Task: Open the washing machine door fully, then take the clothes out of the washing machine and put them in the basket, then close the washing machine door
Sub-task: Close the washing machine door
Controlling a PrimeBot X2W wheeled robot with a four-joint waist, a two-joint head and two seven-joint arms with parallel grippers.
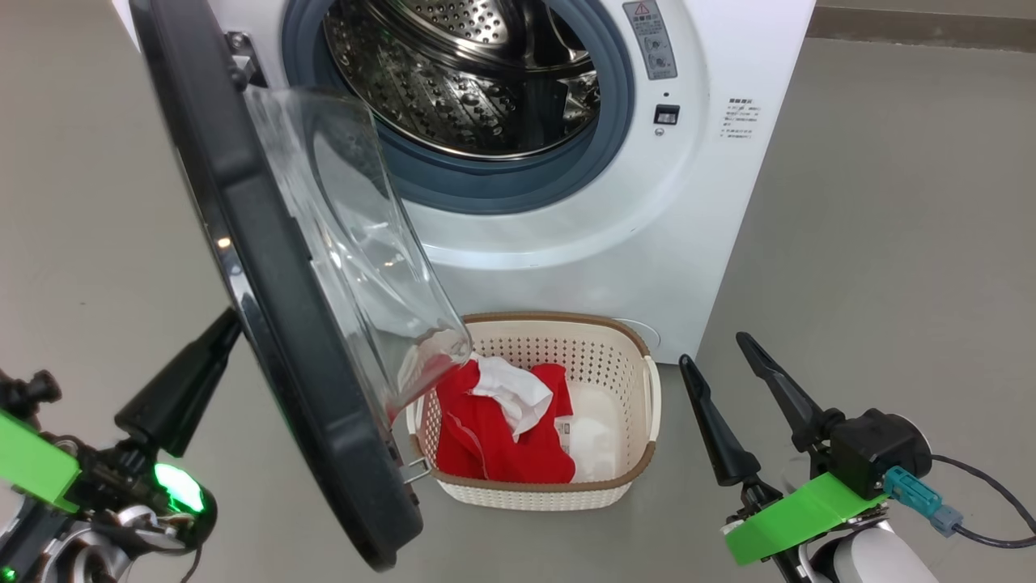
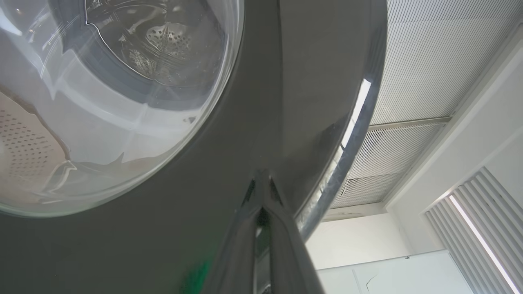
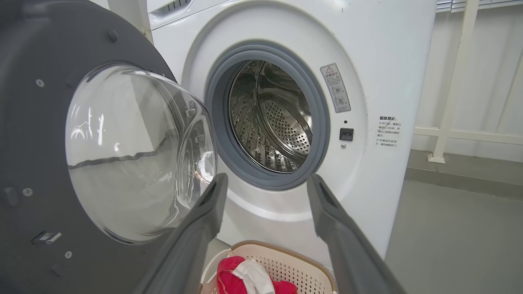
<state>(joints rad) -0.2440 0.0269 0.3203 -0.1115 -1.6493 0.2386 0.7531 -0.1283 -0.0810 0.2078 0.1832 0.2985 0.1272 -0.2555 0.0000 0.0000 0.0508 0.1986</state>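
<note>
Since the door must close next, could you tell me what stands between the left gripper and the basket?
In the head view, the open washing machine door stands between the shut left gripper and the basket.

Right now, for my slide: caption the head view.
Red and white clothes in the basket; shut left gripper outside the open washing machine door.

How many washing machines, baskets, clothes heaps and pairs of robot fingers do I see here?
Washing machine: 1
Basket: 1
Clothes heap: 1
Finger pairs: 2, left fingers and right fingers
Total: 5
</note>
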